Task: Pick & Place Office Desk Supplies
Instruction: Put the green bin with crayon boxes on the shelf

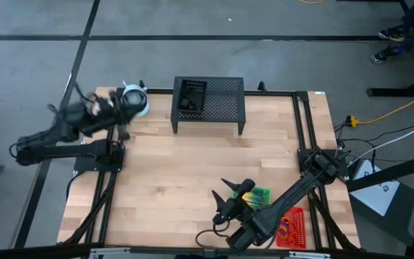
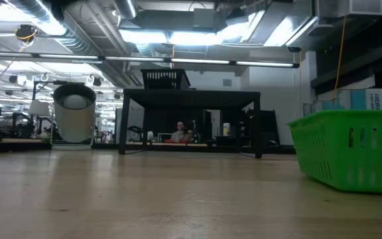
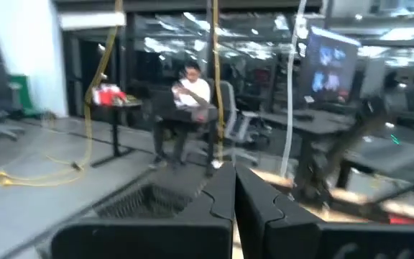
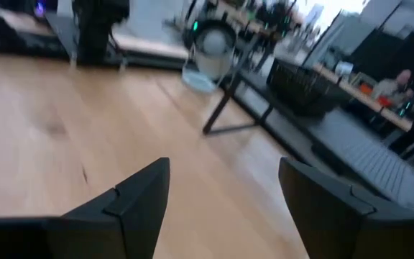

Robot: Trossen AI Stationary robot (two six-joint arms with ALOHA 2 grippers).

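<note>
Two arms over the wooden counter (image 1: pixel 185 173), with the mesh stand (image 1: pixel 208 105) at its far edge as landmark

The right end effector (image 1: pixel 228 198) is released, fingers (image 4: pixel 139 194) spread wide and holding nothing, hovering above bare wood on the near side of the mesh stand and pointing toward it. Just beside this end effector, partly under the right arm, lies the green tray (image 1: pixel 259 196) with something yellow in it; beyond that, at the near right corner, the red tray (image 1: pixel 292 226) holds purple and orange loops. A black tray (image 1: pixel 190 96) sits on top of the mesh stand. The left end effector (image 1: pixel 126 98) is clenched, fingers (image 3: pixel 218 201) pressed together, raised off to the left of the mesh stand, close to the round whitish roll (image 1: pixel 134 100) by the counter's far left corner
</note>
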